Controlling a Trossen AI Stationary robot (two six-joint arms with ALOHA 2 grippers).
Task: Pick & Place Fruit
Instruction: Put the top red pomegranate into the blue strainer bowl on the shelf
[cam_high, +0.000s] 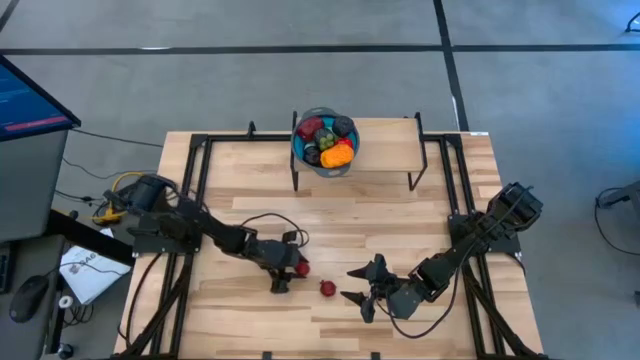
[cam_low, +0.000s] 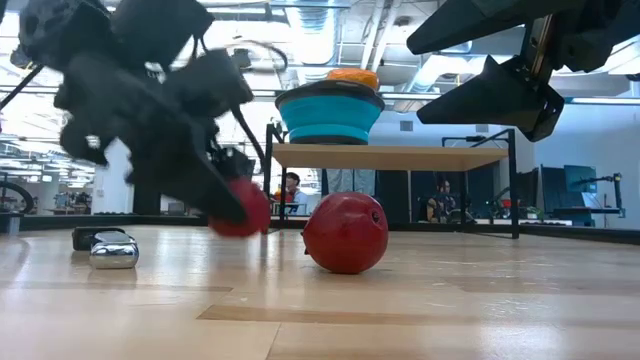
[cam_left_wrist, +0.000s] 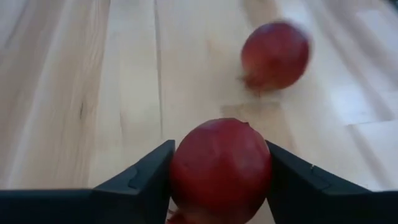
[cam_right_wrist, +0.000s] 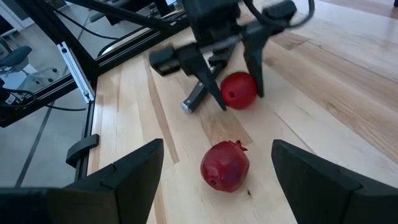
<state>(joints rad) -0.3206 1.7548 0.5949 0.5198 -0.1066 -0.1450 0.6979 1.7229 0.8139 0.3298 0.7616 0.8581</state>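
A dark red fruit (cam_left_wrist: 221, 168) sits between the fingers of my left gripper (cam_high: 291, 268), left of the table's middle near the near edge; it also shows in the low view (cam_low: 240, 208) and the right wrist view (cam_right_wrist: 238, 90). A second dark red fruit (cam_high: 327, 288) rests on the wood just to its right (cam_low: 346, 232). My right gripper (cam_high: 362, 290) is open, with its fingers apart, above and to the right of that fruit (cam_right_wrist: 225, 165), not touching it. More fruit fills a blue bowl (cam_high: 325, 140) on a raised shelf at the far side. My left gripper pinches the dark red fruit across its middle (cam_left_wrist: 180, 171), one finger (cam_left_wrist: 140, 180) on each side. The fingers come down at a slant from the table's left. In the low view the fruit looks lifted a little off the wood.
A dark-handled tool with a metal end (cam_low: 112, 250) lies on the wood beside the left gripper (cam_right_wrist: 191, 101). The shelf (cam_high: 380, 155) stands on thin black legs across the far middle. Bare wood lies between the shelf and both grippers.
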